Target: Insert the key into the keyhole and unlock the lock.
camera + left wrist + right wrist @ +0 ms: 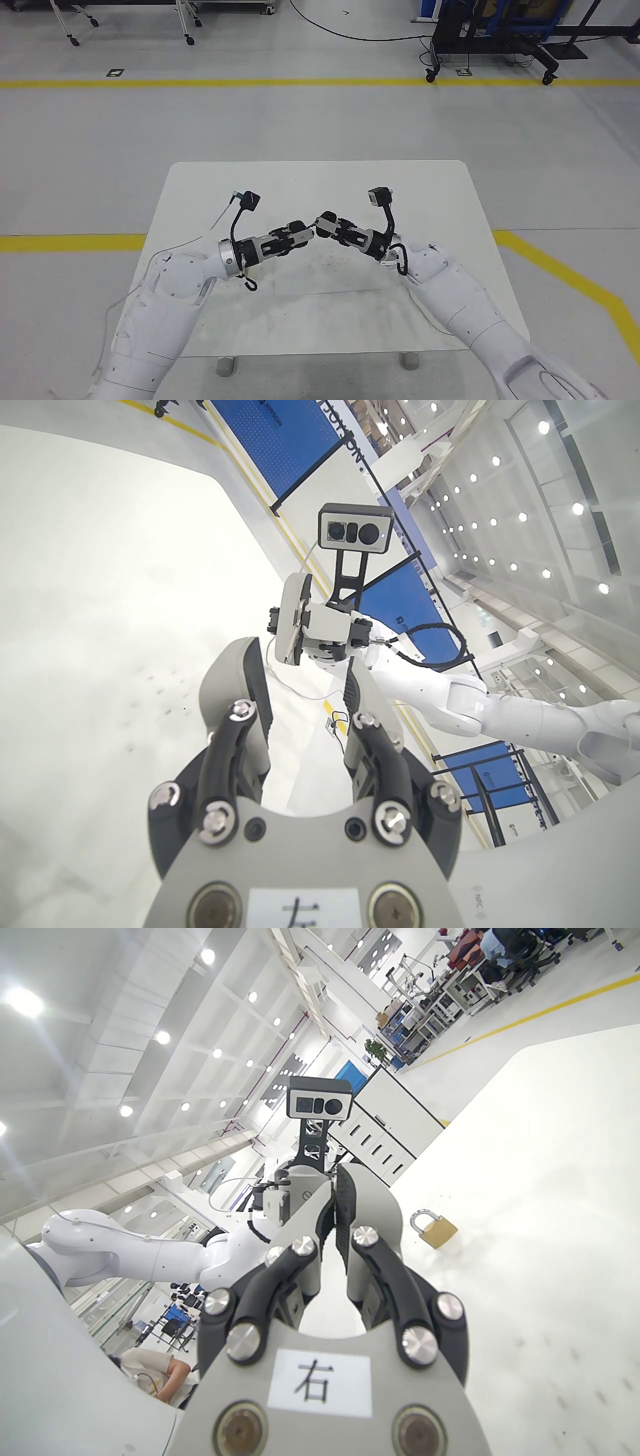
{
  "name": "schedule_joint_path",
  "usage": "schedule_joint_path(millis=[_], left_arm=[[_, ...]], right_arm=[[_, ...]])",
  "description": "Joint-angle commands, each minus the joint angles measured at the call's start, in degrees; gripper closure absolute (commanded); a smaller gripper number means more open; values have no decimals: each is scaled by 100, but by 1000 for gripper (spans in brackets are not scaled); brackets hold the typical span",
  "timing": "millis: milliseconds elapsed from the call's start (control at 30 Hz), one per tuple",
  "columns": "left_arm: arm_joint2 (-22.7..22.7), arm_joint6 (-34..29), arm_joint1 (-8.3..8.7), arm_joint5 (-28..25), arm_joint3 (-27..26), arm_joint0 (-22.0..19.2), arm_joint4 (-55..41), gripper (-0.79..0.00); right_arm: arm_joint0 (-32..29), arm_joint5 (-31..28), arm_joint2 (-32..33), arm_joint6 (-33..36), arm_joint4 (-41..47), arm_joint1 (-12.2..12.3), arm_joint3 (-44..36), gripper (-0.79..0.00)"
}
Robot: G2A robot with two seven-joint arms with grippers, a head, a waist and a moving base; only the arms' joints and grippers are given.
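Left claw (305, 680) released, empty; my right claw (336, 1193) clenched, and I cannot tell whether it grips a key. Padlock (434, 1229) lies on desk (550, 1168) near it, shackle closed. Insertion, unlocking outstanding.

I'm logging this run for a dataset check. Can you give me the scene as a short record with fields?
surface: white rectangular table
lock: brass padlock with silver shackle, lying on the table, shackle looks closed
left gripper: open, nothing between its fingers, over the table's middle
right gripper: shut, tip to tip with the left gripper; the padlock lies beside it, untouched
task state: padlock not yet gripped
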Motion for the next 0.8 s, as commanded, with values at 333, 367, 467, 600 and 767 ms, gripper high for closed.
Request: schedule_joint_path(millis=[333, 367, 467, 600, 767], left_arm=[[63, 186, 28, 46, -44, 11, 86, -83], [63, 211, 30, 50, -50, 12, 84, -43], [68, 274, 38, 87, -61, 15, 126, -37], [78, 358, 45, 161, -62, 20, 159, -37], [65, 440, 59, 125, -41, 41, 157, 0]], right_arm=[[34, 13, -50, 333, 215, -30, 30, 0], [37, 10, -49, 353, 228, -31, 34, 0], [41, 4, -44, 401, 273, -35, 48, 0], [52, 15, -47, 535, 338, -35, 59, 0], [54, 56, -38, 649, 395, -33, 70, 0]])
